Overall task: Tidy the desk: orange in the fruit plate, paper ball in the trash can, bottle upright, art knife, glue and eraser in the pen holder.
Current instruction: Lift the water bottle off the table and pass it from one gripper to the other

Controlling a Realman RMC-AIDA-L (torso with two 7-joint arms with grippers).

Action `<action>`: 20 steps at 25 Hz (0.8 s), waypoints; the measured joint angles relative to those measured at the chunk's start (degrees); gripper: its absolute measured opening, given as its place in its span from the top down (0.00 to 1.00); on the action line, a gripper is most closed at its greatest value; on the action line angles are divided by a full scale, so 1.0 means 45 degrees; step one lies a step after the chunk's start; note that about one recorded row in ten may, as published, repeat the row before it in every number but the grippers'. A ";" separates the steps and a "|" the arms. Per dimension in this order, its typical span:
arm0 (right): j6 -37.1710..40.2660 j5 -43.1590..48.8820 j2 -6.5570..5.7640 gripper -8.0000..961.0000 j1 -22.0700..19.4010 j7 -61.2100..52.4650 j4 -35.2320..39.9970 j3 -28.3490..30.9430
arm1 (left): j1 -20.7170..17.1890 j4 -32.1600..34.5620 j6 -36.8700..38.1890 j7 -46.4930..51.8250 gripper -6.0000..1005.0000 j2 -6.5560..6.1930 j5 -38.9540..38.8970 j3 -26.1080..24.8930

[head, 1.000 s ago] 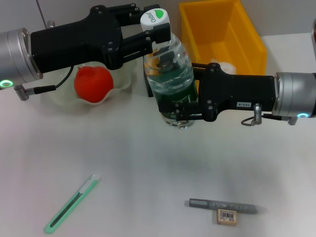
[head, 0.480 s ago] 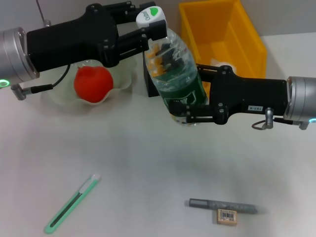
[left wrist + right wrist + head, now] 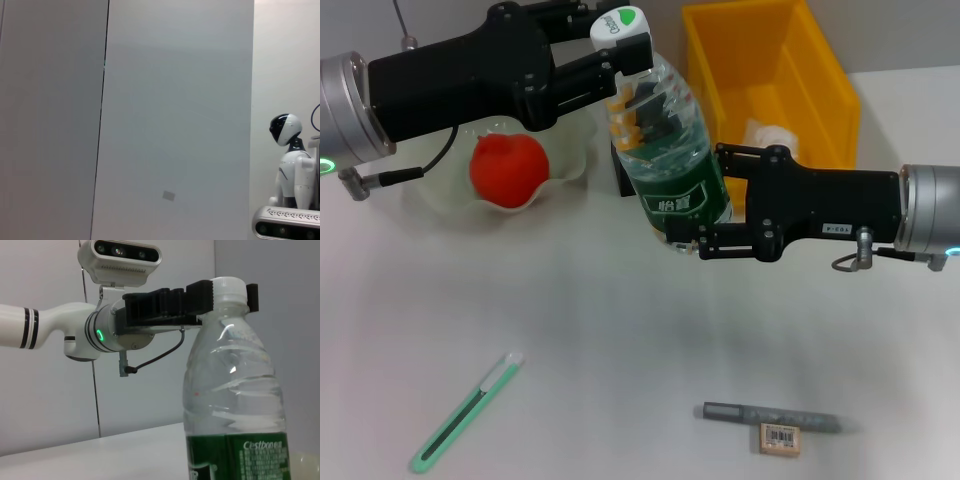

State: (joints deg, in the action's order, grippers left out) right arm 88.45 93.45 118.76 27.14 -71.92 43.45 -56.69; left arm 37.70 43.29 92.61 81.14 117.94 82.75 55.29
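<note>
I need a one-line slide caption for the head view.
Left gripper grips the bottle cap, right gripper its base.

The bottle (image 3: 670,160) hides most of the dark holder (image 3: 621,178) at upper centre of the head view, and its base is cut off at the lower edge of the right wrist view. The left gripper (image 3: 620,50) covers the bottle's neck. The bin (image 3: 825,70) runs off the top edge. The left wrist view shows no desk things.
</note>
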 joint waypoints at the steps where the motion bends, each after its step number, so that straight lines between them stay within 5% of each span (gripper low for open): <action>1: -0.0001 0.0036 -0.0003 0.21 -0.0020 -0.0041 0.0012 0.0000 | -0.0001 -0.0001 -0.0014 -0.0001 0.57 0.0000 0.0000 0.0000; 20: -0.0015 0.0404 -0.0029 0.21 -0.0114 -0.0328 0.0242 0.0031 | 0.0001 0.0018 -0.0052 -0.0004 0.57 0.0001 -0.0012 -0.0238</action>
State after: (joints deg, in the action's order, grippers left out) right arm 88.39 95.27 118.63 26.62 -73.39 44.53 -56.55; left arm 37.71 43.37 92.38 81.12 117.95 82.70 54.22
